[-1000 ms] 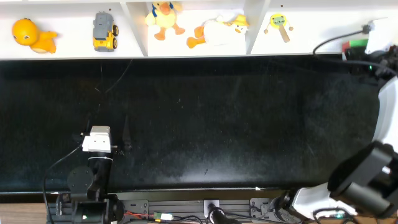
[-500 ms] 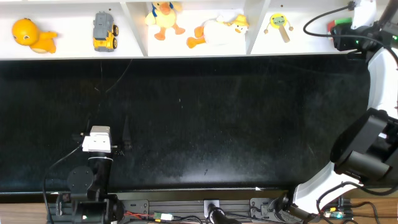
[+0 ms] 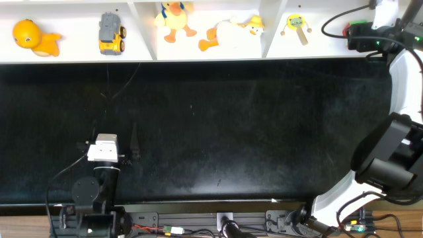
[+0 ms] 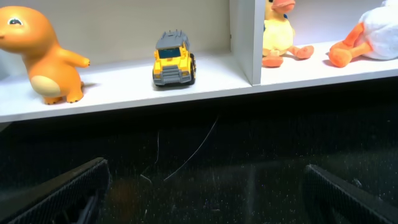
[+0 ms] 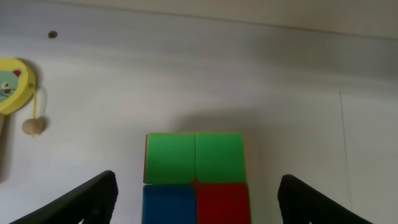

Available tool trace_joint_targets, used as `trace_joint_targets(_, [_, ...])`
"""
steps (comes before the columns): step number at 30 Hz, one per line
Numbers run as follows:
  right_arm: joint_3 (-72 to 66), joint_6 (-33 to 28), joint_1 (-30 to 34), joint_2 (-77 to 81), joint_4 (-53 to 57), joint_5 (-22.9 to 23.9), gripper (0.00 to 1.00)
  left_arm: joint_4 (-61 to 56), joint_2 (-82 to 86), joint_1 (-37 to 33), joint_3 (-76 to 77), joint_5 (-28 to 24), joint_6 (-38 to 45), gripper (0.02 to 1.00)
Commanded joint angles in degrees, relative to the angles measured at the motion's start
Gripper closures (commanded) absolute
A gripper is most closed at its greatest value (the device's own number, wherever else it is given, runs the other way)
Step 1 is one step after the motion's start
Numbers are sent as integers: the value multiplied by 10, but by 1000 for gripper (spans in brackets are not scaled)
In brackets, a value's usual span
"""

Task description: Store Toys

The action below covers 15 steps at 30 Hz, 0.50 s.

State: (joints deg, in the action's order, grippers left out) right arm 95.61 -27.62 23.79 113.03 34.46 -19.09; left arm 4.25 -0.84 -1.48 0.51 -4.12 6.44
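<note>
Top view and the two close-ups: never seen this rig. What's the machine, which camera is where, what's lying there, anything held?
Two robot arms stand at a black table. One camera looks down from above; the other two ride on the arms' wrists. On the white shelf along its far edge sit an orange figure, a yellow truck, a yellow plush duck, a white plush duck, a rattle and a coloured cube. The left pincer is open above the table. The right pincer is open either side of the cube, not touching it. Nothing is held.
</note>
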Motion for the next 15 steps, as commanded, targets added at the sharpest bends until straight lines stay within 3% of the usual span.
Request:
trace_joint_targets(1, [20,6,-2,1,0,1,141,2,7,2,-1,-8,8,20])
trace_joint_targets(7, [-37,10,-2,-38,-19,26,115,2,7,2,-1,-8,8,20])
trace_joint_targets(12, [-165,10,-1,-130,-71,27,5,2,7,2,-1,-8,9,20])
trace_joint_targets(15, [-236,10,-1,-191,-75,28,3,2,7,2,-1,-8,8,20])
